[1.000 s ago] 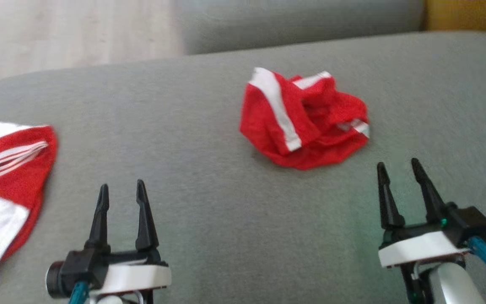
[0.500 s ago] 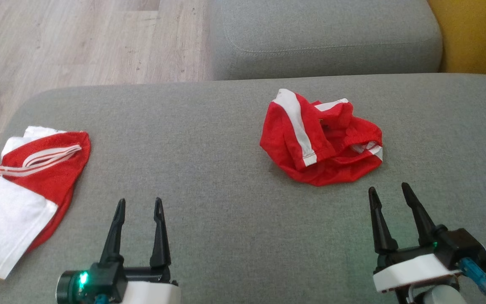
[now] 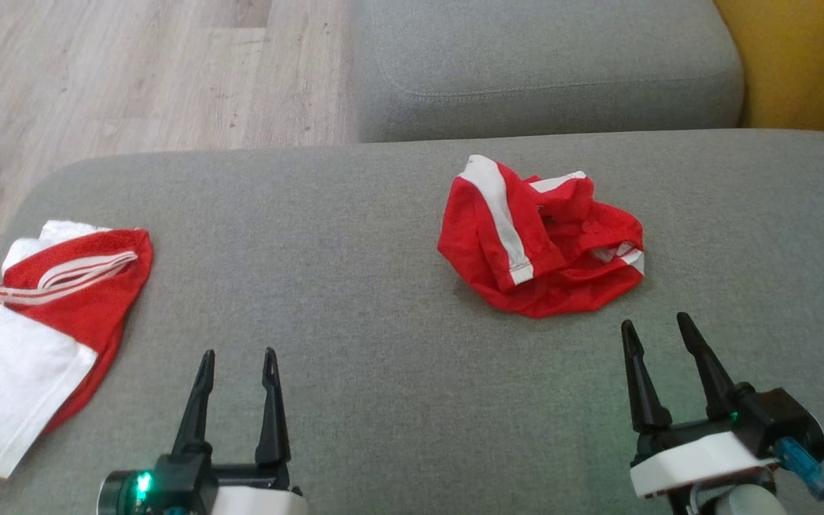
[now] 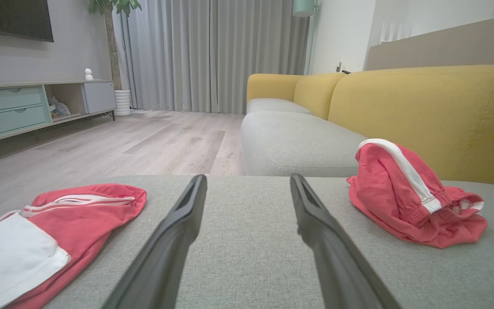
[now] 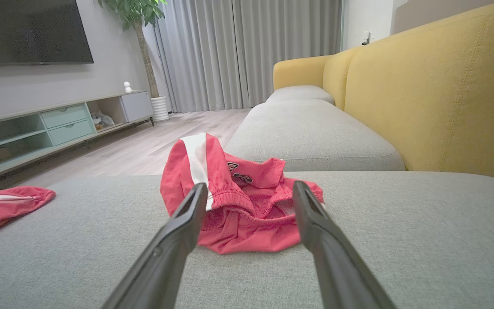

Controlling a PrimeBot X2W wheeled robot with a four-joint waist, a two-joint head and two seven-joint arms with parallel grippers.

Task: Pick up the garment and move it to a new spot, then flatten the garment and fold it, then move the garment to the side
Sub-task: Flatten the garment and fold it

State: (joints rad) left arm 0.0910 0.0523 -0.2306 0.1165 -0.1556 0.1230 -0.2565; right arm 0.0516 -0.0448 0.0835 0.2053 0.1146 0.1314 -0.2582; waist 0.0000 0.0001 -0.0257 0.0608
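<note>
L jaws open, R jaws open

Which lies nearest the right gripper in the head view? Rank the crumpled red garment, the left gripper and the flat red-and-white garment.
1. Crumpled red garment, just ahead of the right gripper.
2. Left gripper, across to the left.
3. Flat red-and-white garment, far left edge.

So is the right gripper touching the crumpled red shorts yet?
Apart. Head view shows bare grey cushion between the right gripper and the crumpled red shorts.
</note>
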